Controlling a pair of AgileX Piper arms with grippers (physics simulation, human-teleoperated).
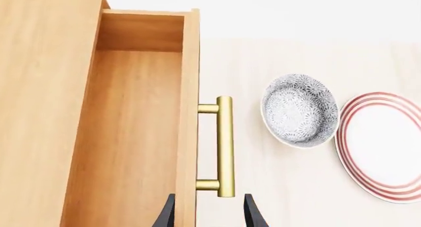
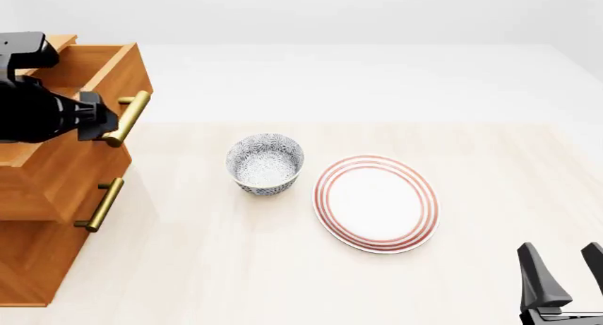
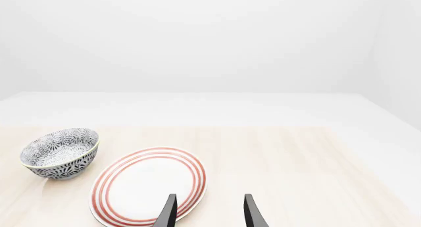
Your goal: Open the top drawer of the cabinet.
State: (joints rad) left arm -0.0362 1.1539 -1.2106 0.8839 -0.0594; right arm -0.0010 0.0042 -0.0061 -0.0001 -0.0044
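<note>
Pale wood counter (image 2: 236,268) against a plain white backdrop, pretty bare overall. One cabinet (image 2: 38,219) sits at the counter's left edge, orange-brown wood; I count two brass bar handles showing in the front view, so whether there's a third lower down I can't tell from here. The top drawer (image 2: 99,67) is pulled out, its front sticking past the drawer below, and the left wrist view looks straight down into its open box. Its brass handle (image 1: 225,145) sits on the drawer front.

Left gripper (image 1: 208,212) is right at that handle: its two dark fingers (image 1: 165,214) are spread apart, one on each side of the bar's near end and drawer front, not pinching it as far as I can see.

Right gripper (image 2: 568,275) hangs over the near right corner of the counter, its two fingers apart with nothing between them.

One patterned grey bowl (image 2: 265,164) sits mid-counter, and one white plate (image 2: 376,203) with red rings lies just beside it toward the right.
</note>
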